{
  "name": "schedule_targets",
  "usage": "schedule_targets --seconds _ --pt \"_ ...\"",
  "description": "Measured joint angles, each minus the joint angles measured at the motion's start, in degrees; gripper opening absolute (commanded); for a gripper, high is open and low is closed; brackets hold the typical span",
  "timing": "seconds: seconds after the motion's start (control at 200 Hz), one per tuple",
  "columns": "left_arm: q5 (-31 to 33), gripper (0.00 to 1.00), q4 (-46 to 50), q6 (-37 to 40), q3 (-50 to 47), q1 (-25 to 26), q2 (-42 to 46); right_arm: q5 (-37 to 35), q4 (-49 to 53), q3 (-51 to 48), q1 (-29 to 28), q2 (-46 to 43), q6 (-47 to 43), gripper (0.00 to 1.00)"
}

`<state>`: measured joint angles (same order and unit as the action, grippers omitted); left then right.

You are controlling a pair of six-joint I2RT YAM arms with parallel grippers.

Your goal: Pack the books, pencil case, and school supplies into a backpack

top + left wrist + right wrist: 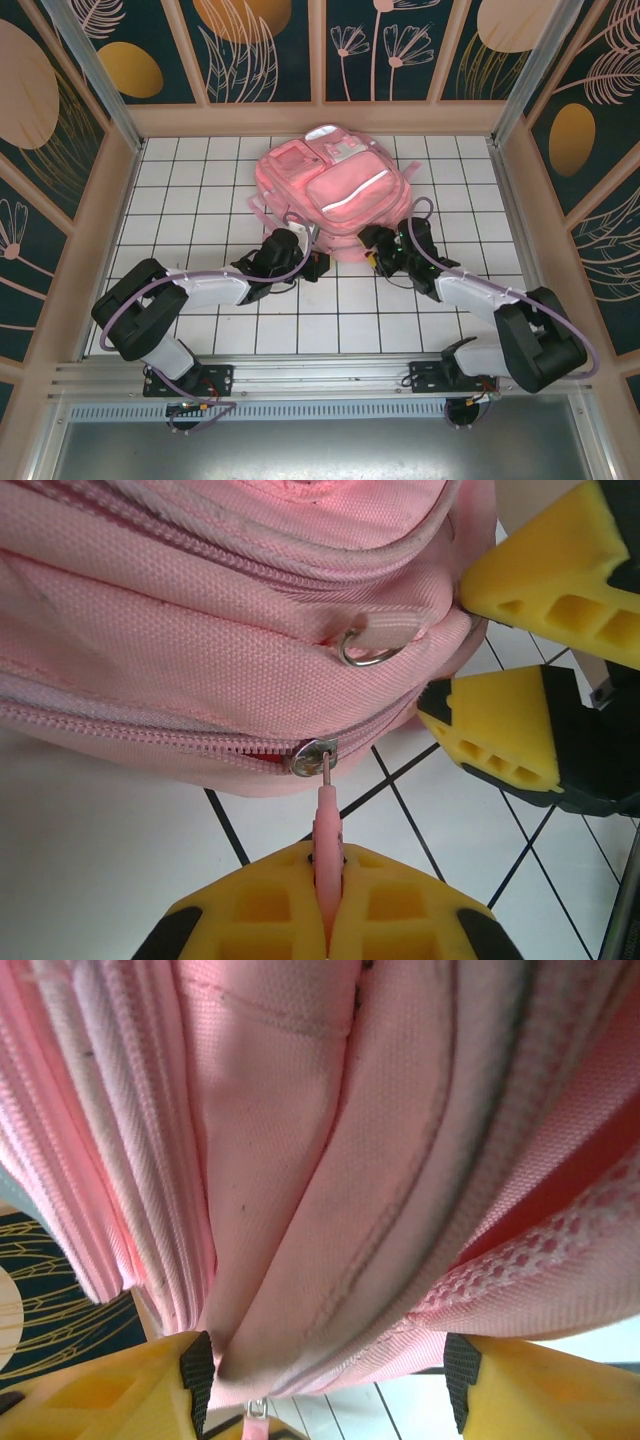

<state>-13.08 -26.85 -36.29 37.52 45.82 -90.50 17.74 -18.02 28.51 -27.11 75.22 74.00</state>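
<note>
The pink backpack (pixel 335 185) lies in the middle of the white tiled table, its pale stripe facing up. At its near left corner my left gripper (pixel 318 262) is shut on the pink zipper pull (pixel 328 820), which hangs from a metal slider (pixel 313 755) on the backpack's (pixel 200 610) side seam. A sliver of red lining shows beside the slider. My right gripper (pixel 372 245) is closing on the backpack's near edge, with a thick fold of pink fabric (pixel 330 1160) between its wide-set fingers (pixel 120 1390). Its yellow fingers (pixel 500 730) do not yet pinch that corner. The books, pencil case and school supplies are out of view.
A metal D-ring (pixel 365 652) on a pink loop sits just above the zipper. A loose strap (pixel 420 210) curls off the backpack's right side. Patterned walls (pixel 80 150) close in the table on three sides. Bare tiles (pixel 340 310) lie between the grippers and the arm bases.
</note>
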Motion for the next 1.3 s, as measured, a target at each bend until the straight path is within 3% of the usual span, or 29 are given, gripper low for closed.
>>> schedule_targets --seconds 0.22,0.31,0.801,1.296 --pt "0.04 0.0 0.09 -0.24 0.0 0.26 0.02 0.37 -4.2 0.94 -0.26 4.15 2.93 0.11" --pt "0.15 0.0 0.09 -0.24 0.0 0.26 0.26 -0.09 -3.78 1.38 -0.28 4.22 3.02 0.0" --pt "11.23 0.0 6.08 2.45 -1.16 0.9 4.59 -2.84 6.62 2.43 0.0 -2.71 -0.61 0.0" --pt "11.5 0.0 5.25 1.66 -2.82 -7.72 4.0 -2.36 11.06 2.16 2.01 -6.84 -2.97 0.0"
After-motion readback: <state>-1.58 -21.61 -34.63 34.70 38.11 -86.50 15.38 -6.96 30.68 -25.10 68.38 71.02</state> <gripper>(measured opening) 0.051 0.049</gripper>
